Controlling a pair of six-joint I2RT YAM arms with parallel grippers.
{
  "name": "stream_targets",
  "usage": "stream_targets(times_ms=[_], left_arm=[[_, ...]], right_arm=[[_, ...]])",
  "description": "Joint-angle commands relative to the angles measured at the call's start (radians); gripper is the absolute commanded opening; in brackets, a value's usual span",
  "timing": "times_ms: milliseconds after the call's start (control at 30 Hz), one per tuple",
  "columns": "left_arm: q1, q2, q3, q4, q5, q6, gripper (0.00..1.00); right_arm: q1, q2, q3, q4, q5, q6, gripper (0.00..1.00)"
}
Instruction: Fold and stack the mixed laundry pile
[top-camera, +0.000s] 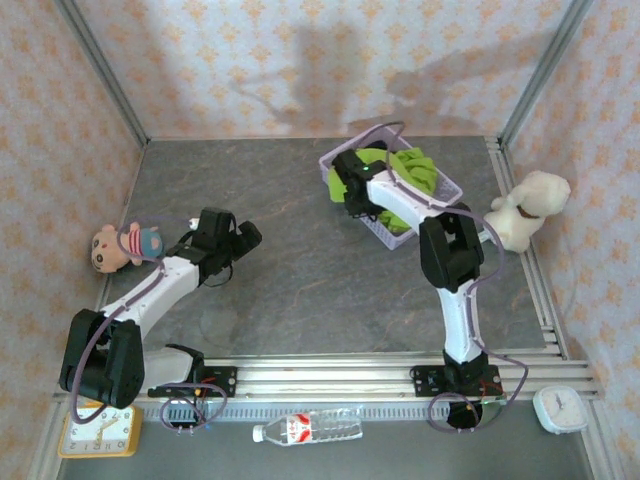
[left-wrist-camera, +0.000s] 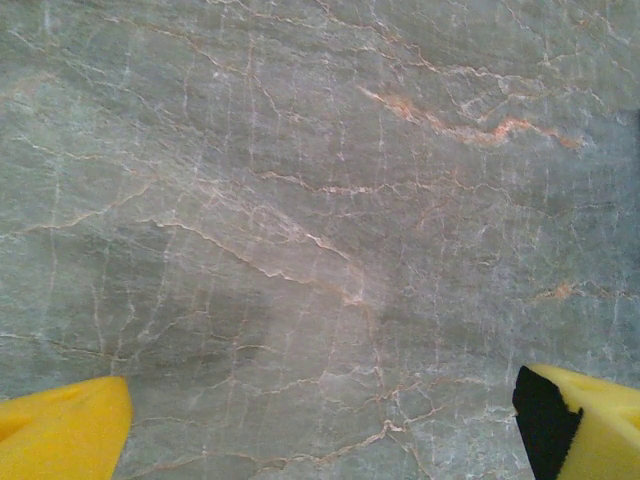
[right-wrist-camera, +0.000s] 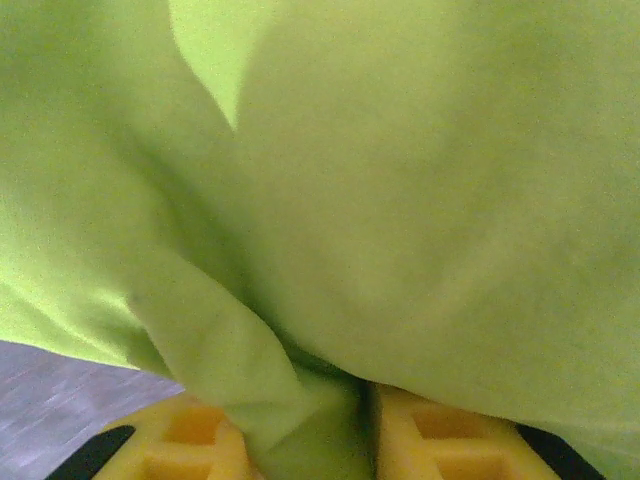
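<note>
While we scan from the left: our left gripper (left-wrist-camera: 320, 425) hangs with jaws spread wide over bare desk (left-wrist-camera: 300, 200), holding nothing.
Desk left edge: a small doll (top-camera: 118, 245) lies beside that arm.
Laundry: the lime-green garment (top-camera: 405, 170) sits in the lavender basket (top-camera: 452, 187) at the back of the desk, right of the middle; we cannot make out the navy one.
Right gripper (right-wrist-camera: 365, 440): jaws pinched close on a fold of the green cloth.
Step, as we judge: the first pickup.
Next move: lift clear of the basket rim, carry to open desk.
</note>
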Motion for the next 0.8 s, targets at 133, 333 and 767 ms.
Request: stream_targets(times_ms=[133,333,767], left_arm=[[-0.027,0.040,0.046,-0.045,0.014,-0.004,0.99],[-0.042,0.058,0.079,-0.069,0.016,0.003,0.99],[-0.066,0.125,0.171,-0.109,0.027,-0.001,0.99]], right_arm=[[-0.212,-0.053,-0.055,-0.022,0.014,0.085,0.26],[-0.308,-0.083,0.000,-0.053,-0.011,0.097,0.53],[-0.443,-0.307,-0.057,-0.104,0.034,0.141,0.90]])
